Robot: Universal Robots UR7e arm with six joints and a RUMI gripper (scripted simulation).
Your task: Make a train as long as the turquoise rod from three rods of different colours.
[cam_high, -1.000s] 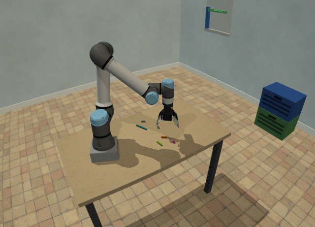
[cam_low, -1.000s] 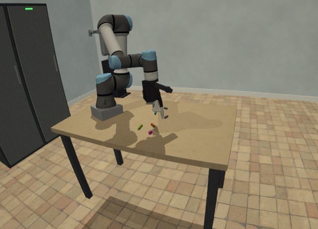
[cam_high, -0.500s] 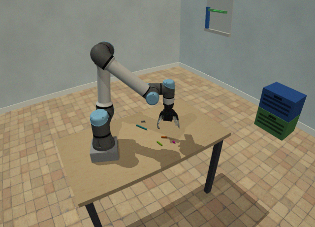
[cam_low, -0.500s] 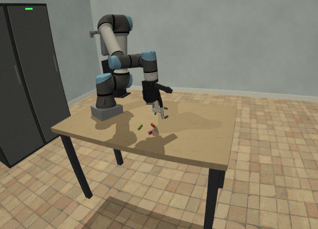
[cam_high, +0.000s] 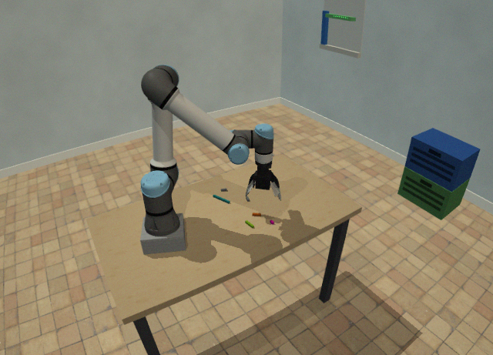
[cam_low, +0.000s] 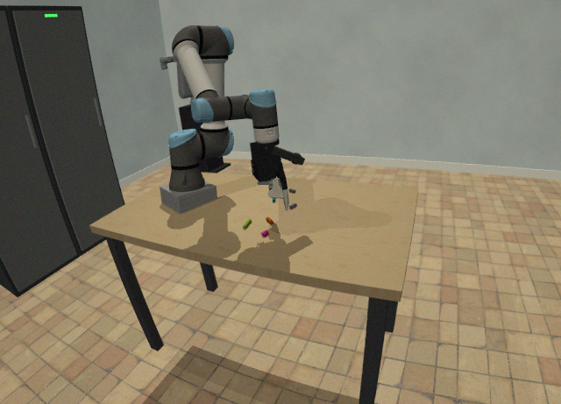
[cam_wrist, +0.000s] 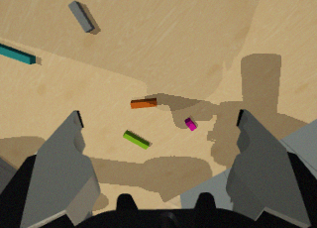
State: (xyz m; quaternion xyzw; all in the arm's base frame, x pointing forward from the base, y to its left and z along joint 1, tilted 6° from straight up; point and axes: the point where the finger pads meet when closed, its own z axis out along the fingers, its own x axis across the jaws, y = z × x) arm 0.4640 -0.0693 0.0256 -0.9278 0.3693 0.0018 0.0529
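Rods lie flat on the wooden table [cam_high: 318, 228], all apart from each other. The gripper [cam_high: 263, 193] hangs above them with its fingers spread wide and nothing between them.

The turquoise rod [cam_wrist: 17, 55] is the longest. In the wrist view it sits far off to the upper left of the gripper, partly cut off by the edge. A grey rod [cam_wrist: 81, 16] lies tilted near it, further ahead. Between the two fingers, and ahead of them, lie three small rods: the lime rod [cam_wrist: 136, 139] closest, the orange rod [cam_wrist: 144, 103] just beyond it, and the tiny magenta rod [cam_wrist: 190, 124] to the right, in the gripper's shadow. Nothing covers them.
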